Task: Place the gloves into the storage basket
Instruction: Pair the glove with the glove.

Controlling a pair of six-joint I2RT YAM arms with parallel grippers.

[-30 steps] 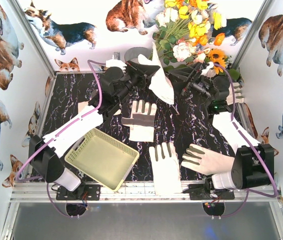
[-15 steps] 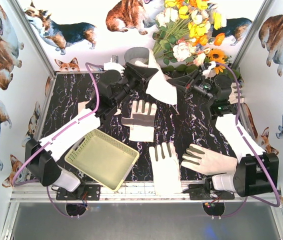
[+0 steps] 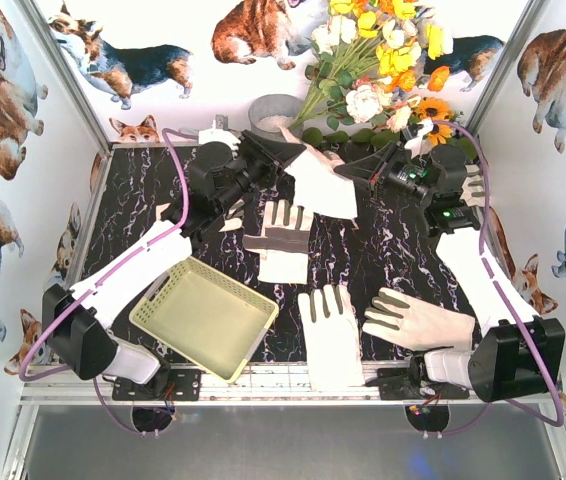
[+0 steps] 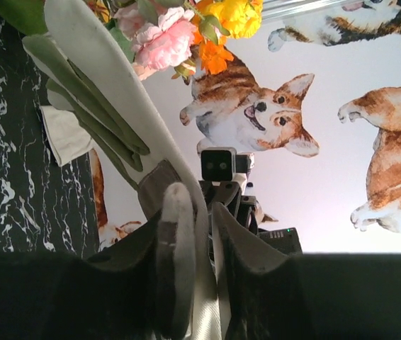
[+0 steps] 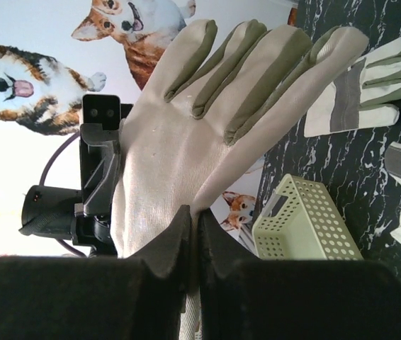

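Note:
A cream glove [image 3: 325, 185] hangs in the air at the back middle, between my two grippers. My right gripper [image 3: 351, 172] is shut on its edge; in the right wrist view the glove [image 5: 186, 113] spreads upward from the closed gripper [image 5: 195, 219]. My left gripper [image 3: 288, 158] has its jaws slightly apart, and the cuff of the glove [image 4: 108, 92] still lies between the fingers of the left gripper [image 4: 197, 212]. The pale yellow-green storage basket [image 3: 238, 285] lies tilted at the front left with nothing in it. More gloves lie on the table: a grey-patched one [image 3: 281, 240], a white one [image 3: 330, 335] and one with grey fingers [image 3: 413, 320].
A grey metal bucket [image 3: 268, 108] and a bunch of flowers [image 3: 383, 60] stand at the back. Another glove [image 3: 473, 185] lies at the right edge behind my right arm. Corgi-printed walls close in the table on three sides.
My right gripper has shut on the raised glove. The left jaws have loosened around its cuff. The glove has dropped lower.

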